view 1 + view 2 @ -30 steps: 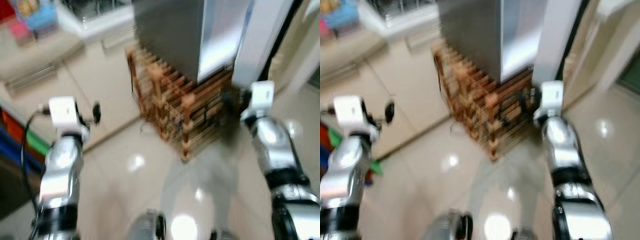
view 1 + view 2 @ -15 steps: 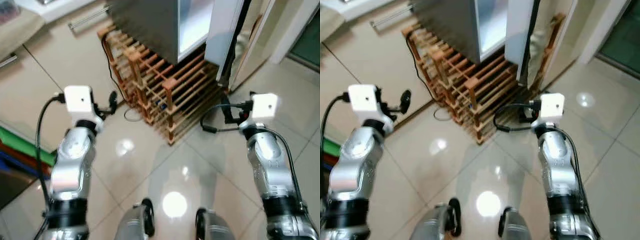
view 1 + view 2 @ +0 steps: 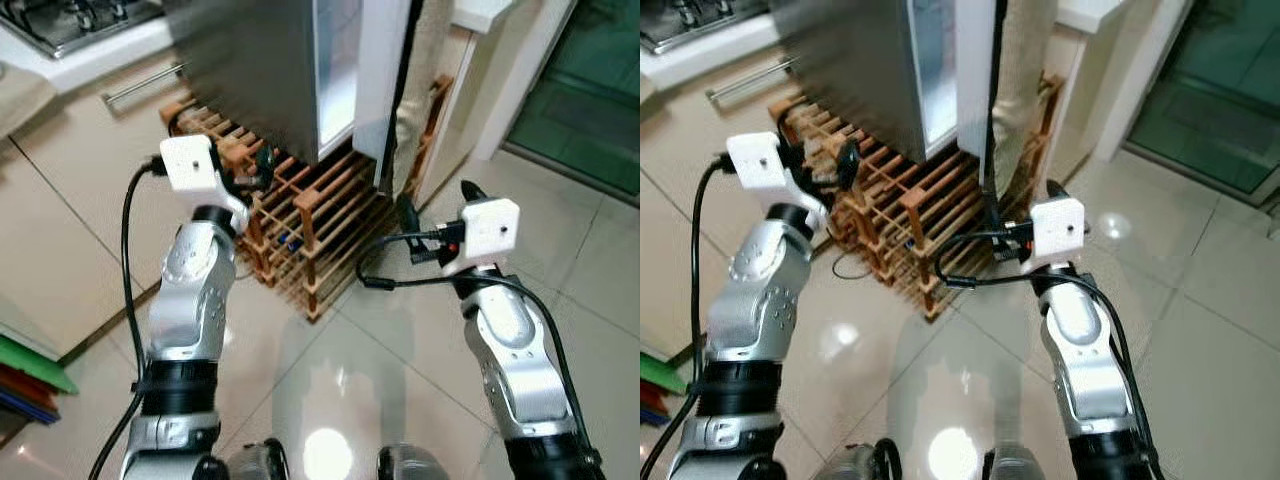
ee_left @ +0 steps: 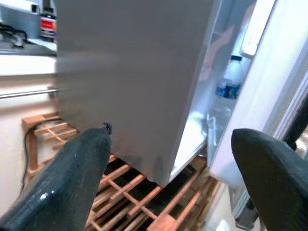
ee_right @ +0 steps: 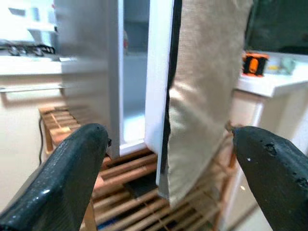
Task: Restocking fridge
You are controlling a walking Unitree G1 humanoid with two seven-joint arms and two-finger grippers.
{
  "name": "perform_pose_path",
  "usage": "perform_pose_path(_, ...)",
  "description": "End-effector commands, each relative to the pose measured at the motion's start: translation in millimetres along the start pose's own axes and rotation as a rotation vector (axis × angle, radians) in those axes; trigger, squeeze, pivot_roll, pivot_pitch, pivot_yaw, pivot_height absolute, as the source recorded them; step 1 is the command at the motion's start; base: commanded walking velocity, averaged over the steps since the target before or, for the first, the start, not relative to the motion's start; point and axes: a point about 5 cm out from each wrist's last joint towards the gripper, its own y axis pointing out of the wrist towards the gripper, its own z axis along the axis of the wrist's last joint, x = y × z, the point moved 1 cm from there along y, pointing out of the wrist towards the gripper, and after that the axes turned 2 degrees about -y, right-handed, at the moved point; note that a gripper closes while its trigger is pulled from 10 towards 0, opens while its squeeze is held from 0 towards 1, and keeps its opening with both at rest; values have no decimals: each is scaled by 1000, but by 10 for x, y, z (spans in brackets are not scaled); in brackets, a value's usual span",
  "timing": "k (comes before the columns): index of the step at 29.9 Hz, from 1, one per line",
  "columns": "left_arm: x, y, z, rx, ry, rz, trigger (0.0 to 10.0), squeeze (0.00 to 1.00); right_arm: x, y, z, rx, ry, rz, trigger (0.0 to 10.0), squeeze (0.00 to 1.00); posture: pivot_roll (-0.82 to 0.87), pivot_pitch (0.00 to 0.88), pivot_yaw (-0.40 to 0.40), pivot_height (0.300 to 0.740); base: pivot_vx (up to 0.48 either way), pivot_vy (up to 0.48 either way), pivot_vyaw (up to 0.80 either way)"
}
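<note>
The fridge (image 3: 250,70) stands ahead on a wooden slatted rack (image 3: 310,225). Its grey door is ajar, and the lit inside (image 5: 134,72) shows through the gap. Inside, a blue-labelled bottle (image 4: 230,83) stands on a door shelf. A beige cloth (image 5: 207,86) hangs down the fridge's white side. My left gripper (image 3: 262,165) is raised in front of the grey door, open and holding nothing, its fingers (image 4: 72,178) wide apart. Lower and further right, near the cloth, my right gripper (image 3: 437,205) is also open and holds nothing.
A hob (image 3: 60,20) and a counter with a drawer handle (image 3: 140,85) lie to the left. A dark glass door (image 3: 590,90) is on the right. Coloured flat items (image 3: 30,385) lie on the tiled floor at lower left. An orange object (image 5: 253,62) sits on the right-hand counter.
The view has swung towards the fridge, which is now closer and sharper. Both arms have risen and reach towards the fridge's lower front.
</note>
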Motion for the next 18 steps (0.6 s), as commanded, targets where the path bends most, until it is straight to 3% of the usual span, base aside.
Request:
perform_pose_path(1,-32,31,-19,-10,50,15,10000,0,-22,52,-8,-16,28,9,10000,0,-185,67,83,740,281,390,0)
perform_pose_path(9,-65,37,-54,-20,42,39,10000,0,-36,28,-158,-85,66,-3,10000,0,-176,70,80,740,327,351,0)
perform_pose_path(14,-35,33,-51,-14,58,19,10000,0,-26,38,-158,-88,58,-4,10000,0,-170,69,72,740,319,360,528)
perform_pose_path(18,18,42,-50,-17,84,-23,10000,0,2,77,-161,-89,50,-3,10000,0,-167,69,70,740,108,0,0)
